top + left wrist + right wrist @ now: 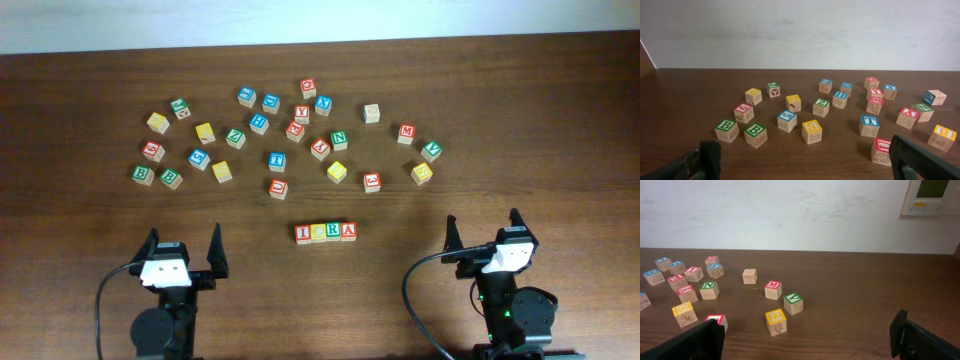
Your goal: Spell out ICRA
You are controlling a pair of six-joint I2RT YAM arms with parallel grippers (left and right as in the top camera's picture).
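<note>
Spread wide and empty, left gripper [184, 235] and right gripper [483, 220] alike; between them, slightly forward, ICRA row [326, 232], long axis left-to-right; looks already spelled, roughly equidistant.

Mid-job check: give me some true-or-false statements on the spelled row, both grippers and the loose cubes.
1. The row of four small wooden letter cubes reads I, C, R, A, cubes side by side. True.
2. The left gripper is shut on a cube. False: it is open and empty.
3. The right gripper is open, holding nothing. True.
4. The scattered wooden letter cubes lie nearer the arms than the row. False: the row lies nearer the arms.
</note>
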